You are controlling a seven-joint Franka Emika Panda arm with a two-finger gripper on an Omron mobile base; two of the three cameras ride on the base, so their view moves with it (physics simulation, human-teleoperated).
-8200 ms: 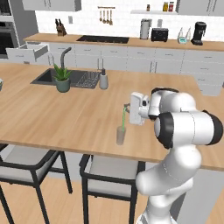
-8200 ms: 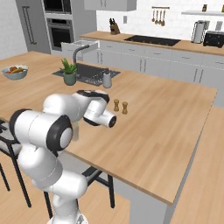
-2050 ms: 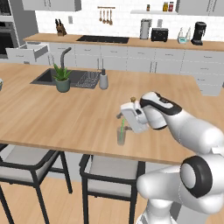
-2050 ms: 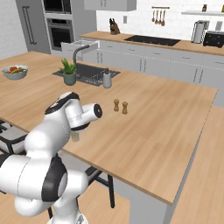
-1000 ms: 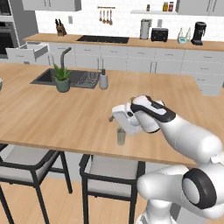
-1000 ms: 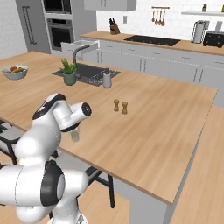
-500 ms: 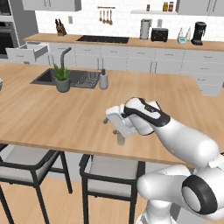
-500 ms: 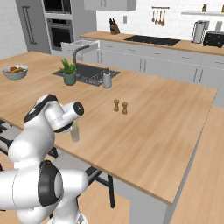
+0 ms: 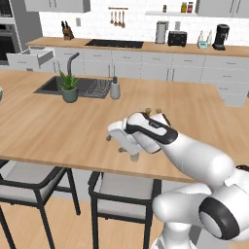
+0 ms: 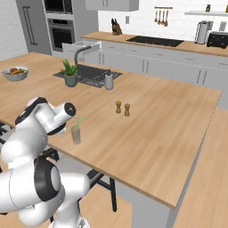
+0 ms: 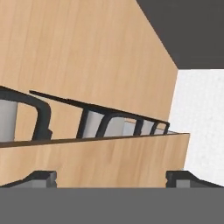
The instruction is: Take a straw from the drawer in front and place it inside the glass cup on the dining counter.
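The glass cup [image 10: 76, 135] stands near the front edge of the dining counter [image 10: 169, 133], with the thin green straw [image 10: 80, 120] leaning out of it to the right. In the left base view the cup [image 9: 134, 156] is mostly hidden behind my hand. My gripper [image 9: 115, 144] hangs just left of the cup and above the counter's [image 9: 53, 127] front edge, apart from the straw. Its jaws are open and empty. In the hand view the fingertips [image 11: 40, 176] stand wide apart over the counter's edge. The drawer [image 9: 30, 57] is pulled out at the back left.
Two brown shakers [image 10: 122, 107] stand mid-counter. A sink [image 9: 53, 86], potted plant [image 9: 69, 88] and dispenser [image 9: 115, 89] are at the far left. A fruit bowl [image 10: 14, 72] sits at the counter's left end. Dark-framed stools [image 9: 34, 176] stand under the front edge.
My hand has drawn left, away from the cup, and turned toward the counter's front edge. The straw stays in the cup. The jaws remain open.
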